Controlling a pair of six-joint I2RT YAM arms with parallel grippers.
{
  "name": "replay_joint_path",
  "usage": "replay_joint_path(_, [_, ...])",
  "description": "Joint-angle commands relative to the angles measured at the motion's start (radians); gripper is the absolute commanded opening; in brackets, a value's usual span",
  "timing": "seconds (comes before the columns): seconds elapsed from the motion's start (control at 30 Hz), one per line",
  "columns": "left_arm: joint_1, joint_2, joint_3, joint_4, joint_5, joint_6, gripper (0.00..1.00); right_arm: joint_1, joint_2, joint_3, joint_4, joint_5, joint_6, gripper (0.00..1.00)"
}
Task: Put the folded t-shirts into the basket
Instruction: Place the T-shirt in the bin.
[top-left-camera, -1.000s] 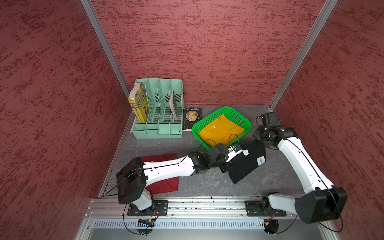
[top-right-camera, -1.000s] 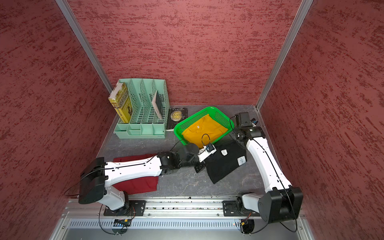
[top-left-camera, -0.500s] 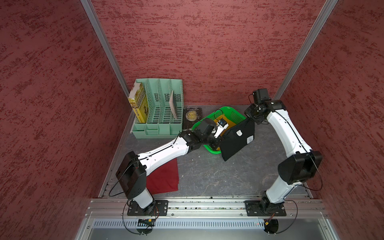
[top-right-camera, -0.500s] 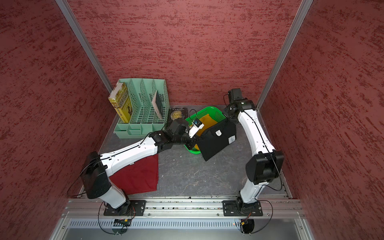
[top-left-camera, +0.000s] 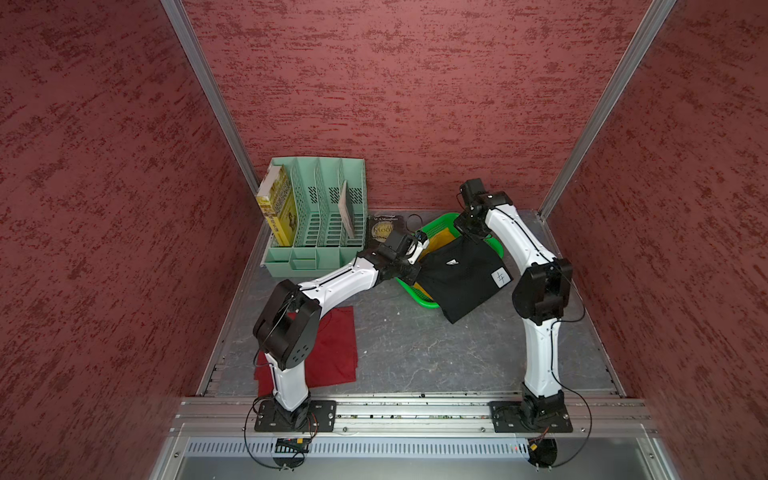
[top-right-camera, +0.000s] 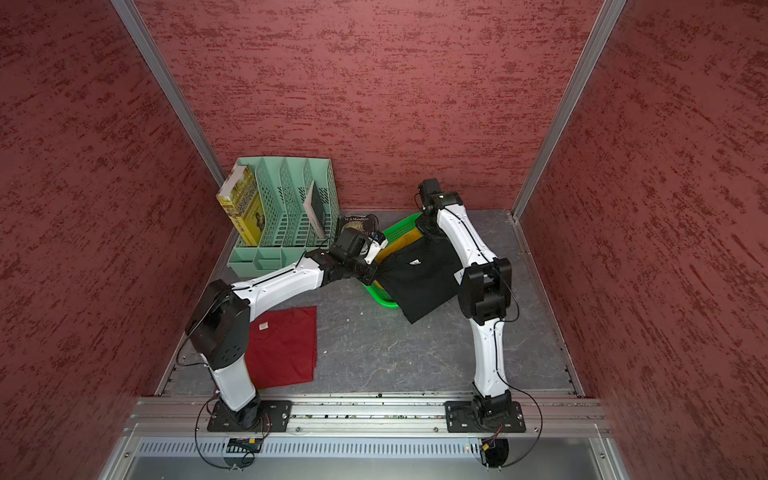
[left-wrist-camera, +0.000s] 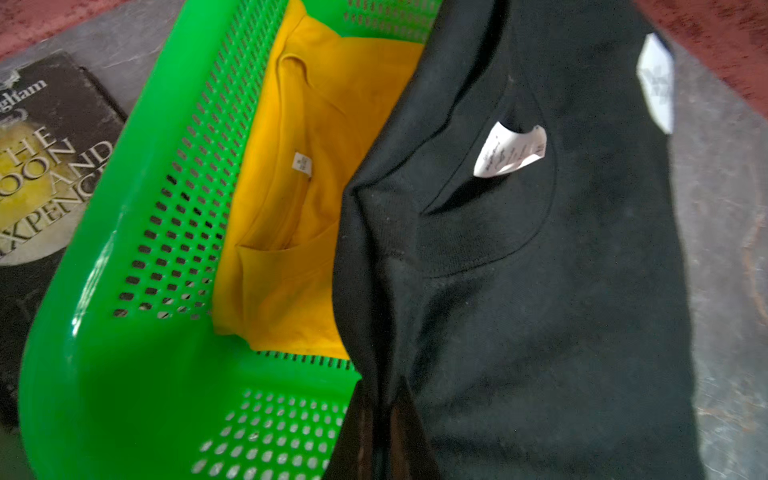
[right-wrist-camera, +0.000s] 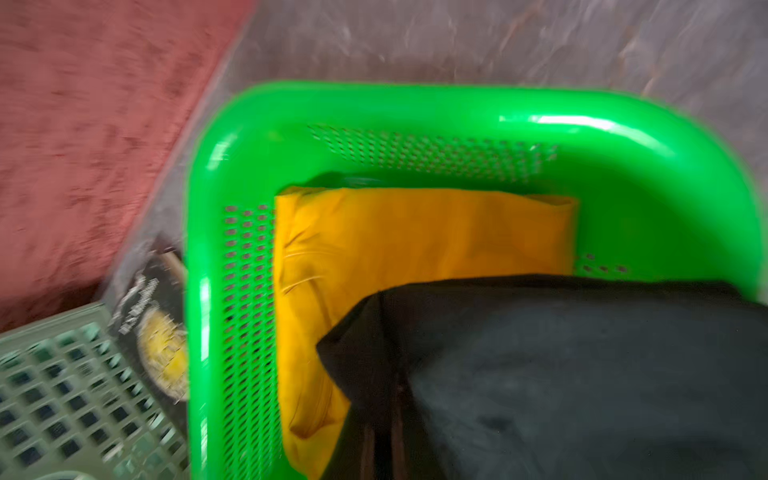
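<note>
A black folded t-shirt (top-left-camera: 461, 278) hangs slanted over the bright-green basket (top-left-camera: 419, 296), covering most of it, with its lower corner past the front rim. My left gripper (left-wrist-camera: 382, 390) is shut on one upper corner of the black t-shirt (left-wrist-camera: 540, 291). My right gripper (right-wrist-camera: 382, 399) is shut on the other upper corner (right-wrist-camera: 582, 374). A mustard-yellow t-shirt (left-wrist-camera: 299, 208) lies flat inside the basket (left-wrist-camera: 124, 374). In both top views, a dark red t-shirt (top-right-camera: 286, 349) lies on the table by the left arm's base.
A mint-green file organizer (top-left-camera: 320, 224) holding a yellow book (top-left-camera: 278, 208) stands at the back left. A dark book (top-left-camera: 382, 226) lies flat between the organizer and the basket. Red walls close in on three sides.
Both arms have carried the black t-shirt, already held in the air, back over the basket and lowered it a little. The red and yellow t-shirts have not moved.
</note>
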Motion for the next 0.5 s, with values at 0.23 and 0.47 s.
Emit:
replay_joint_path(0.23, [0.015, 0.176, 0.046, 0.085, -0.209, 0.002, 0.0, 0.013, 0.115, 0.04, 0.114, -0.05, 0.066, 0.0])
replay_joint_path(0.47, [0.036, 0.123, -0.016, 0.163, -0.155, -0.049, 0.0, 0.023, 0.097, 0.005, 0.268, -0.045, 0.014, 0.0])
